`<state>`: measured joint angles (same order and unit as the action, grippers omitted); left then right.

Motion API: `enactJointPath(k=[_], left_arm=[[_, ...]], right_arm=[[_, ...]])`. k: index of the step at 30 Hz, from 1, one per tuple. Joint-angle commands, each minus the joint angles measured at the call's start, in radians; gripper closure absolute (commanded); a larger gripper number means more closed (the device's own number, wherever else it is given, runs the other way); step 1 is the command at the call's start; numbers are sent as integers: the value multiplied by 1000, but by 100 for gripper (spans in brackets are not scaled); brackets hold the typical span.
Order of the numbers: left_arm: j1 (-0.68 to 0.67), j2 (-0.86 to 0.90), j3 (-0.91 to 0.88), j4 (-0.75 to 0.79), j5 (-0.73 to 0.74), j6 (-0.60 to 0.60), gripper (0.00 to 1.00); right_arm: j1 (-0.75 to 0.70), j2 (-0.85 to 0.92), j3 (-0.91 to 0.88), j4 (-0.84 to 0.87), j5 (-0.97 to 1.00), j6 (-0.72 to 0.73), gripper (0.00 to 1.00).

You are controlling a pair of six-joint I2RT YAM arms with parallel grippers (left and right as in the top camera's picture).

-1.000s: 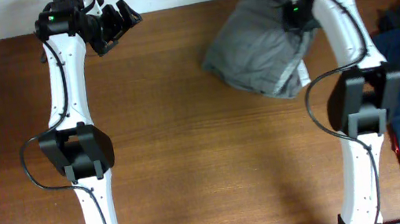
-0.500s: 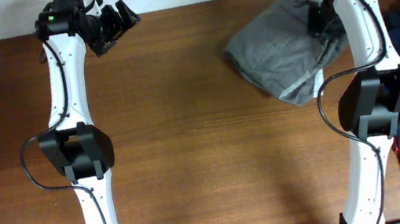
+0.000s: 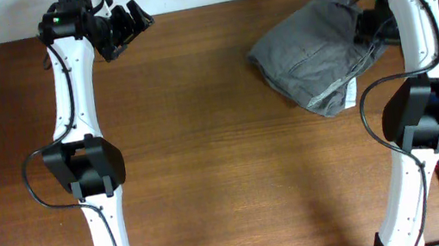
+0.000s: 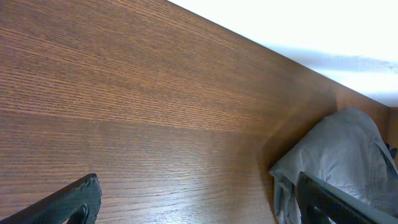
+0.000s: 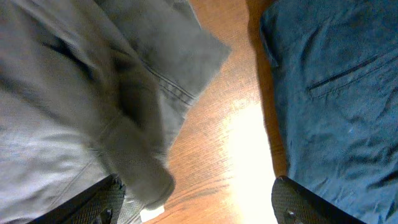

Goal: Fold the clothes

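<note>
Grey clothes [image 3: 314,52] heaped at the far right of the bench [image 3: 226,166], and neither arm has a grip on anything.
Starting on the left, the left fingers [image 4: 71,202] hang spread wide above bare wood near the back edge, holding nothing. Moving across, the clothes sit rumpled, with seams and a pale strip along the near edge showing. The right fingers [image 5: 102,202] hover at the heap's right side, splayed well apart. Grey cloth bunches against one of them, but nothing is pinched. Further right, a navy garment [image 5: 336,93] lies close beside the heap.
</note>
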<state>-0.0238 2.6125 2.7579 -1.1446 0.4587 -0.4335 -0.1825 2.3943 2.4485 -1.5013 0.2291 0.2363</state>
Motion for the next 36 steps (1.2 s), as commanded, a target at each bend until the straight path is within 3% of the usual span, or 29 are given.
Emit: enactJointPath(k=[1,3,10,12,14,23,31,36], left_arm=[[0,-43,-5,-1,-9,21,1],[0,-43,-5,-1,-11,21,1],[0,-43,-5,0,-15,21,1],[0,-43,-5,-1,-15,21,1],[0,-43,-5,-2,-14,21,1],[0,-43,-5,-2,-14,21,1],[0,-43,-5,-1,-14,21,1],[0,-43,-5,-3,-14,21,1]], right_arm=[[13,-35,173,-33,-16,16,21],[13,-35,230,-53,-27,16,22],[15,-23,214,28,-525,-187,67],[15,-13,169,48,-529,-188,78],[10,-2,106,74,-537,-188,82],[-86,17,-281,304,-695,-251,82],[-217,19,-438,355,-1101,-584,73],[-258,19,-478,372,-1116,-527,73]])
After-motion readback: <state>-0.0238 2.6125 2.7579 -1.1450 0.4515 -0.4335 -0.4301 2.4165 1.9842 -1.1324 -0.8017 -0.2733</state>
